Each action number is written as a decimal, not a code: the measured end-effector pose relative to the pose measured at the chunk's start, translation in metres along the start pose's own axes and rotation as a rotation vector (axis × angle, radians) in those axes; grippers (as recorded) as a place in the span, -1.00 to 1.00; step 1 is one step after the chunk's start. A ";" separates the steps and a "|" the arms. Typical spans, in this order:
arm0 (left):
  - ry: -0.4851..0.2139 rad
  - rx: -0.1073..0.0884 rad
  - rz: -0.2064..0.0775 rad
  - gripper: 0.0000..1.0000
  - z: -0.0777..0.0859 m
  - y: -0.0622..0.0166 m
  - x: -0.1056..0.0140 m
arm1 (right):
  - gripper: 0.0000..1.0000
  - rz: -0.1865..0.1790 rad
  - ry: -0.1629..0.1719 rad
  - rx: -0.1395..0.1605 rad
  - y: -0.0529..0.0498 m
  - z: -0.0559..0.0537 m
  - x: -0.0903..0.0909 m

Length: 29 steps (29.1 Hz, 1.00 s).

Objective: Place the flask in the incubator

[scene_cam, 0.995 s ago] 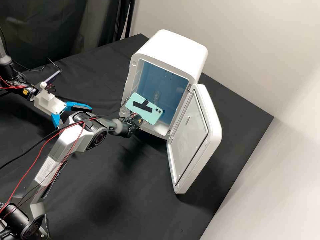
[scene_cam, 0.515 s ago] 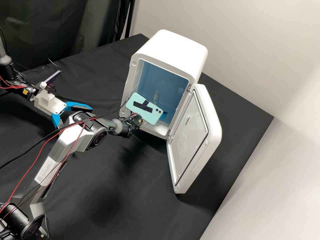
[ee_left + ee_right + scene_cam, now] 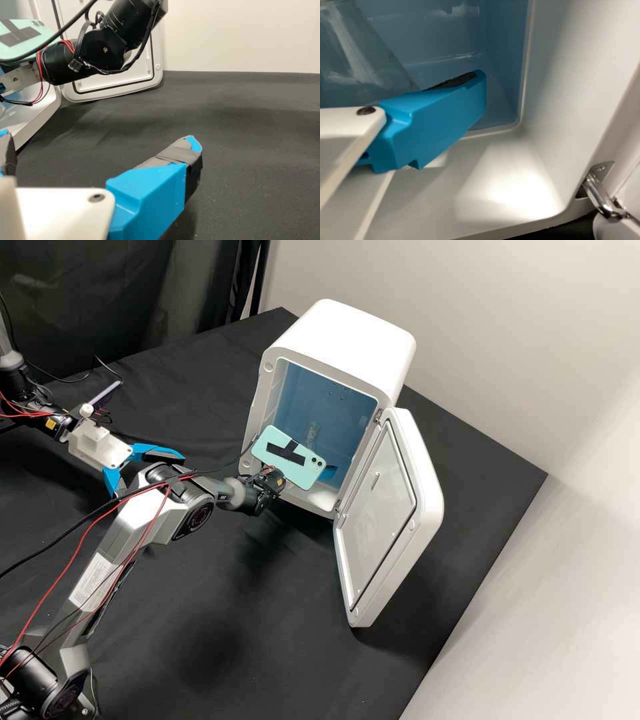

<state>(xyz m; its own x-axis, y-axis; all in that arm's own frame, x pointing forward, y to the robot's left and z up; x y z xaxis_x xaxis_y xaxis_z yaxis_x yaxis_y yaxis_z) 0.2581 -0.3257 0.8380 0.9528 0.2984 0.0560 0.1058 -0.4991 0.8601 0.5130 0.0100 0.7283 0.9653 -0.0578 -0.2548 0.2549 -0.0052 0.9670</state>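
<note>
Flask (image 3: 350, 65) lies inside incubator (image 3: 347, 340), just before right arm (image 3: 250, 495); whether it's held, I cannot tell. Left fingers (image 3: 160, 180) gape empty, farther off.

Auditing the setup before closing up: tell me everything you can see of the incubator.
The incubator is a white, smooth, plastic-looking box with rounded corners, standing upright on the black bench. Its inside is pale blue. The door, hung on a metal hinge at one side, stands wide open. The right arm has its tip inside the opening.
</note>
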 end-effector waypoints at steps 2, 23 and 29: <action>0.000 0.000 0.000 1.00 0.000 0.0000 0.000 | 1.00 0.000 0.000 0.000 0.000 0.000 0.000; 0.000 0.000 0.000 1.00 0.000 0.0000 0.000 | 1.00 0.001 -0.020 0.006 0.008 0.002 -0.023; 0.000 0.000 0.000 1.00 0.000 0.0000 0.000 | 1.00 0.004 -0.028 0.015 0.011 0.004 -0.035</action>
<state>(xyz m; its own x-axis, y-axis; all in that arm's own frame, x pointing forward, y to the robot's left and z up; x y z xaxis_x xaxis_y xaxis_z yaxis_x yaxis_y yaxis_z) 0.2581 -0.3257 0.8380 0.9528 0.2984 0.0560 0.1058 -0.4991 0.8601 0.4821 0.0080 0.7481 0.9644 -0.0855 -0.2503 0.2495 -0.0199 0.9682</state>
